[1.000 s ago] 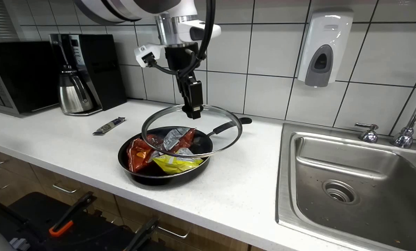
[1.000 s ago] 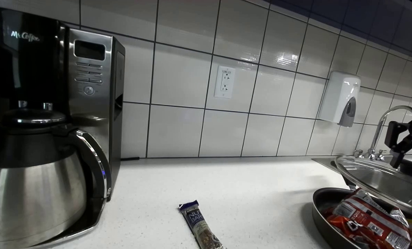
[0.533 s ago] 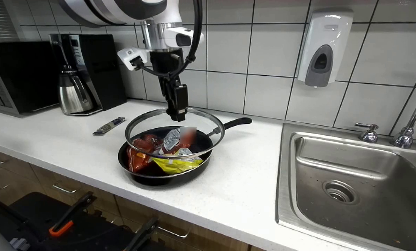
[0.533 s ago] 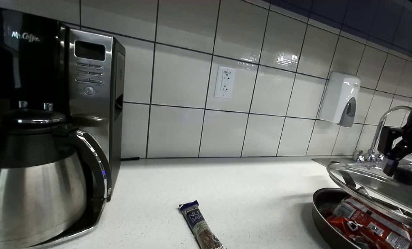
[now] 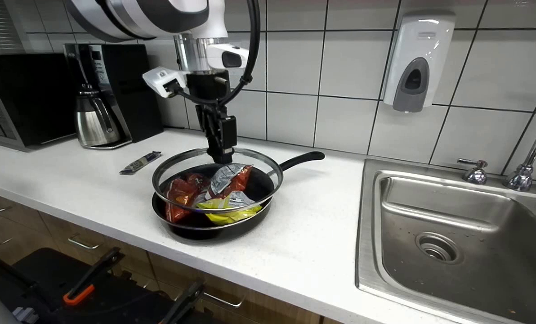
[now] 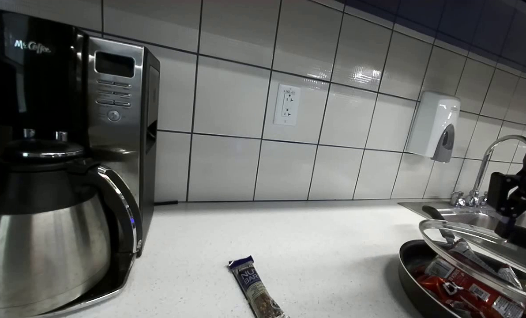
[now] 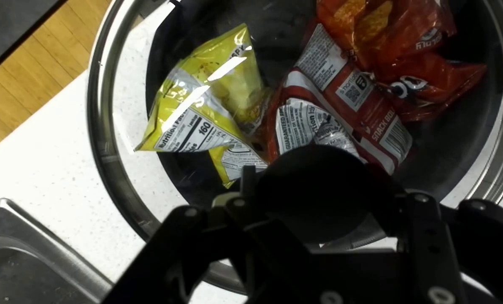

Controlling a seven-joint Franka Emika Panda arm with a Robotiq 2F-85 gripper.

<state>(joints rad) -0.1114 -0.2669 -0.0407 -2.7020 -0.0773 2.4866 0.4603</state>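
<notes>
Gripper (image 5: 221, 154) is clamped on the knob (image 7: 319, 190) of a glass lid (image 7: 107, 160), suspended over a black frying pan (image 5: 218, 234); pan contains red snack bags (image 7: 352, 101) and one yellow snack bag (image 7: 205, 109).

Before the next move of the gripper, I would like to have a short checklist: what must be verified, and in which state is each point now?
1. Grip on the glass lid: ok; the gripper is closed around its black knob.
2. Lid free of the pan: ok; a gap shows in both exterior views.
3. Lid exactly centred over the pan: cannot tell; it hangs roughly above.
4. Yellow bag within the pan's edge: not ok; in the wrist view its corner shows past it.
5. Pan handle clear of the gripper: ok; it points away.
6. Nut bar clear of the pan: ok; it lies apart.
</notes>
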